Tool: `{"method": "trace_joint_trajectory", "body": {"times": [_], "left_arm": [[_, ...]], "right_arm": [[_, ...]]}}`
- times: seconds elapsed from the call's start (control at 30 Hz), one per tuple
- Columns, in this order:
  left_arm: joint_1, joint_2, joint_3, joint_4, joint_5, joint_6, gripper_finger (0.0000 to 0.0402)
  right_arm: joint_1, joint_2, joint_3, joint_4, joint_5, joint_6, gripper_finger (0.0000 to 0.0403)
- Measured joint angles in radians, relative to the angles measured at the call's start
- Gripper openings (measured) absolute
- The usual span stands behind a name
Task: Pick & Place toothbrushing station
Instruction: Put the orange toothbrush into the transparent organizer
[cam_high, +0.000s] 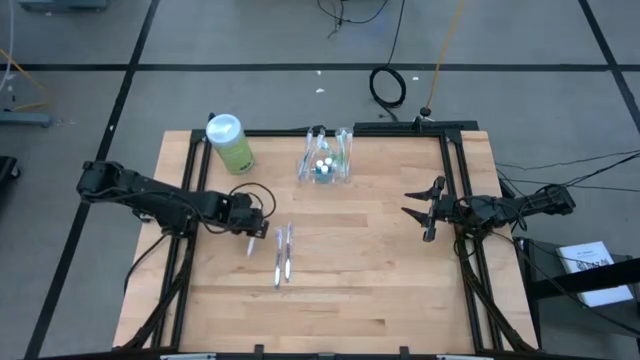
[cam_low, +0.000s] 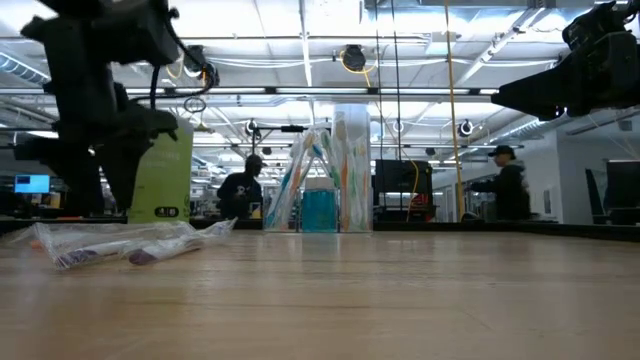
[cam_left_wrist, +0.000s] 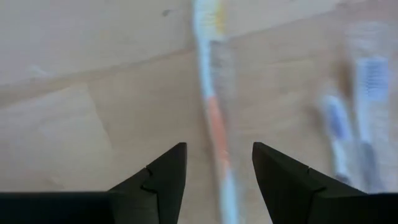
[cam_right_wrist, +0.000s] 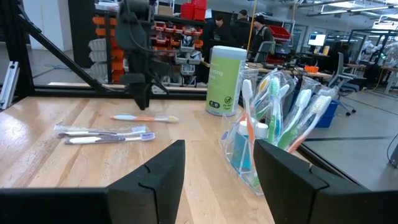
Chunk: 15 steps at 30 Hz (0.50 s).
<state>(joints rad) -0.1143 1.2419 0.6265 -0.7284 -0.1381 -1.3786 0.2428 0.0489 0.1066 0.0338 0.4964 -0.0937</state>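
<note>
Wooden table (cam_high: 400, 280), green bottle (cam_high: 230, 143), its label print unreadable

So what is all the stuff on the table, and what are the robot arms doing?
toothbrushing station: one, clear plastic, holding brushes, at the table's far edge.
bottle: one, light green with white cap, far left, beside the station.
loose toothbrush: one, white and orange, flat on the wood under the left pincer.
wrapped toothbrushes: two, in clear wrap, lying mid-table.
table: one, light wood with a black frame.
people: at least two, dark clothes, in the room behind.
left pincer: open, over the loose toothbrush.
right pincer: open, empty, at the right side.
</note>
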Motion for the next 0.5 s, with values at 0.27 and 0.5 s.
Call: {"method": "trace_joint_trajectory", "body": {"times": [0.27, 0.5], "left_arm": [[-0.080, 0.049, 0.042, -0.026, -0.019, -0.100, 0.0188], [-0.113, 0.184, 0.096, -0.031, 0.010, -0.134, 0.0188]], "right_arm": [[0.000, 0.000, 0.000, 0.000, 0.000, 0.000, 0.0183], [0.000, 0.000, 0.000, 0.000, 0.000, 0.000, 0.0183]]}}
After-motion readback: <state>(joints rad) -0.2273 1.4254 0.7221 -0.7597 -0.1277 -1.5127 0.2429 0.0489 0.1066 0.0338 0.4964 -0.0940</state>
